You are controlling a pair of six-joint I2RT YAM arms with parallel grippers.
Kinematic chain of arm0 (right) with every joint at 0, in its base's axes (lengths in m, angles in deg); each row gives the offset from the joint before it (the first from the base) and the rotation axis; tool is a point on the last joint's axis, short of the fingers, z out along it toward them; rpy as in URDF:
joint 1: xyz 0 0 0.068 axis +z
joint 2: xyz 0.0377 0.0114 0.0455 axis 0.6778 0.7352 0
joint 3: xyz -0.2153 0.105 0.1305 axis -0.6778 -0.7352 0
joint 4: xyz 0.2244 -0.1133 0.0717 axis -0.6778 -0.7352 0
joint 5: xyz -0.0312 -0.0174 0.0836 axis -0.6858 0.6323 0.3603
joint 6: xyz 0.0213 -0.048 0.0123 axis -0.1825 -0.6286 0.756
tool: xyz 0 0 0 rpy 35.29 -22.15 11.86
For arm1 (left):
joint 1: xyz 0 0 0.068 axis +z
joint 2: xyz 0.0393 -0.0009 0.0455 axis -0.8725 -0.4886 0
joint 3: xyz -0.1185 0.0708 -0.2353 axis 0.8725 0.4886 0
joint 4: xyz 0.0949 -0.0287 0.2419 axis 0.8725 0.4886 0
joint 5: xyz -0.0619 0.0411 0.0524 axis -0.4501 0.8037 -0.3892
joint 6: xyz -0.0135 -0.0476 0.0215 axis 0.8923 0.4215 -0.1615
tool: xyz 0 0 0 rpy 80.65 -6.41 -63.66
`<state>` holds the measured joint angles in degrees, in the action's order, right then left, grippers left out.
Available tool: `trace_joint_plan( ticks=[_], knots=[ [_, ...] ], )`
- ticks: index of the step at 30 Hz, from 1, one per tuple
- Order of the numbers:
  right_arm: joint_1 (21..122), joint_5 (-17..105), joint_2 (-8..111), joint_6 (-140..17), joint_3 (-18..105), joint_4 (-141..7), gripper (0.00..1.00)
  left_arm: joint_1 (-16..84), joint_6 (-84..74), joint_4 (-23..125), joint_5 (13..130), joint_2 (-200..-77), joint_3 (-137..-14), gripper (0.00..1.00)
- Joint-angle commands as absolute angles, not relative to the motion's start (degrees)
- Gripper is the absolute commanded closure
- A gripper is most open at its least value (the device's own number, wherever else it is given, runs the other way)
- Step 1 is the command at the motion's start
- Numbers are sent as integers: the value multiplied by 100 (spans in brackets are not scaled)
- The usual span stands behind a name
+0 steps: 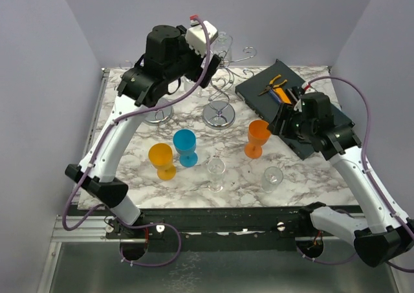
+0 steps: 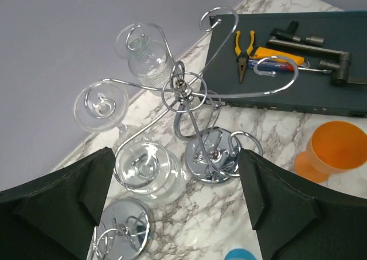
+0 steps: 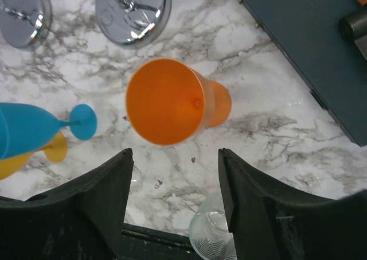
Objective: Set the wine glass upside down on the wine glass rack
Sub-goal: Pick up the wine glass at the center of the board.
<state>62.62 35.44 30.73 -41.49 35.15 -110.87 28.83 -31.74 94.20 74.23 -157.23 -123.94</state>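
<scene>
Entry: next glass for the rack.

**Piece in hand (my reading):** the orange glass (image 3: 166, 102). It stands upright on the marble table (image 1: 304, 176), right of centre and near the dark tool tray (image 1: 255, 89), just to the left of the right pincer (image 3: 175, 156). That pincer's jaws stand apart with nothing between them. The glass lies beyond the fingertips, untouched.

**Appearance:** opaque orange, with a conical bowl open to the top, a short thick stem and a round foot. The inside is empty and the rim looks whole.

**Handling (estimate only):**
- It looks like moulded plastic, so probably light and stiff, and less breakable than the clear ones.
- The wall is smooth and tapered, so a squeeze high on the bowl could push it out of the fingers.
- I would grip low on the bowl, close to the stem. That leaves the foot free, since the foot has to slide into a rack loop once the glass is turned over.
- Being light, it may tip at a slight nudge.

**Left pincer (image 2: 175, 156):** the jaws are wide apart and hold nothing. It sits high over the rack (image 2: 182, 90) at the back of the table.

**Rack:** three clear glasses hang from it bowl down: the far glass (image 2: 143, 53), the side glass (image 2: 100, 105) and the near glass (image 2: 146, 168), which is right beneath the open jaws. A free hook (image 2: 293, 70) curls out toward the tray.

**Other candidate:** a clear stemmed glass (image 1: 215, 171) stands upright near the front edge. It looks thin and fragile.
</scene>
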Motion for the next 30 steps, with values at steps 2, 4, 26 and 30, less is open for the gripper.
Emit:
trace_joint_plan(
  ticks=[2, 4, 26, 30],
  knots=[
    [6289, 3749, 3204, -4086, 3146, -11188, 35, 2894, -2827, 9629, 7156, -14908, -11236, 3],
    [6289, 3764, 3329, -4118, 3152, -11111, 36, 2895, -2833, 9715, 7164, -14650, -10906, 3],
    [7932, 4072, 3372, -3893, 3668, -11342, 35, 2999, -2842, 10375, 6714, -13779, -9547, 2],
    [8740, 3663, 3879, -3686, 3869, -11354, 36, 3021, -2849, 10383, 6759, -13805, -9592, 2]
  ],
)
